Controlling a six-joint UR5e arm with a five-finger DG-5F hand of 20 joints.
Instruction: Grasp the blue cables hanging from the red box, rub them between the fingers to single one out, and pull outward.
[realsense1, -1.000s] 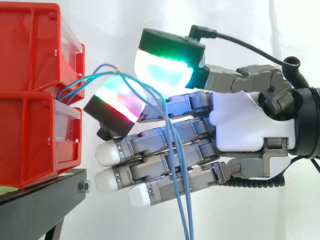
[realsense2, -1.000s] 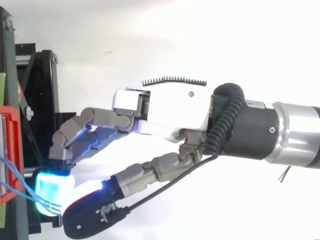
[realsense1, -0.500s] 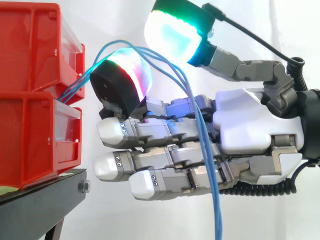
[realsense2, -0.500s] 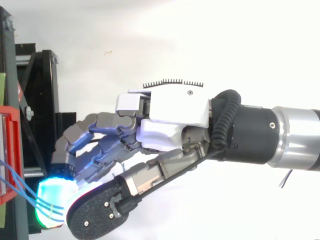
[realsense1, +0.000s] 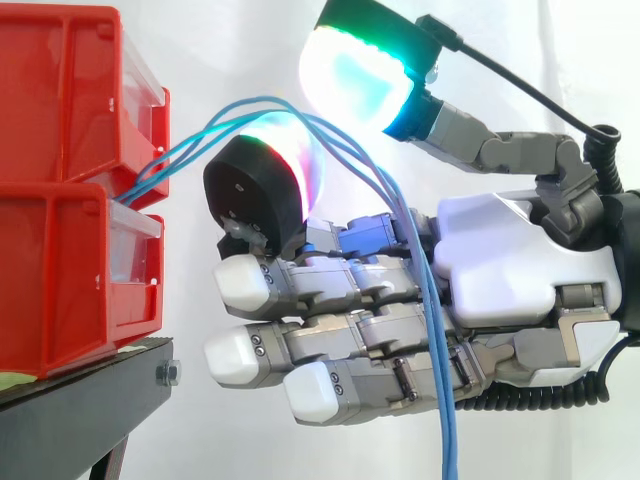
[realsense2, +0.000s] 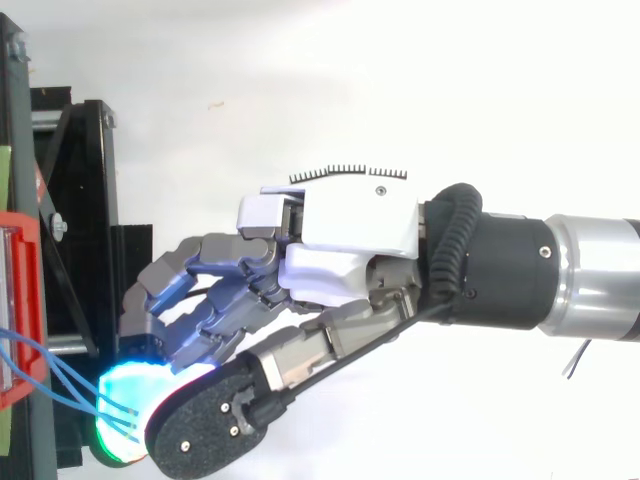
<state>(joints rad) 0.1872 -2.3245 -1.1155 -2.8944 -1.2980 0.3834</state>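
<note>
The hand (realsense1: 520, 270) is partly open around the blue cables (realsense1: 446, 430). Its thumb pad (realsense1: 355, 80), glowing white, cyan and green, sits above a black-backed finger pad (realsense1: 255, 195) that glows red and magenta, and the cables pass between the two. In the side view the strands ride over the top of the lower pad, with the thumb pad raised above them, a gap between. From the top view the hand (realsense2: 350, 215) shows its fingers curled inward. There the cables (realsense2: 80, 392) run in between the cyan-lit pad (realsense2: 130, 385) and the black pad (realsense2: 205, 430) and are lost from sight between them. The other fingertips (realsense1: 240, 283) are plain white and stacked one below another. They are bent toward the bins and touch nothing.

The cables are several thin strands. They come out at the front edge of the red bins (realsense1: 60, 280), from the gap where the upper bin (realsense1: 60, 90) sits on the lower one. From there they fan upward in an arc, cross over the finger pad, then fall close together across the fingers and hang straight down past the hand. The bins stand on the edge of a black stand (realsense1: 90, 400), near the hand but clear of it.
</note>
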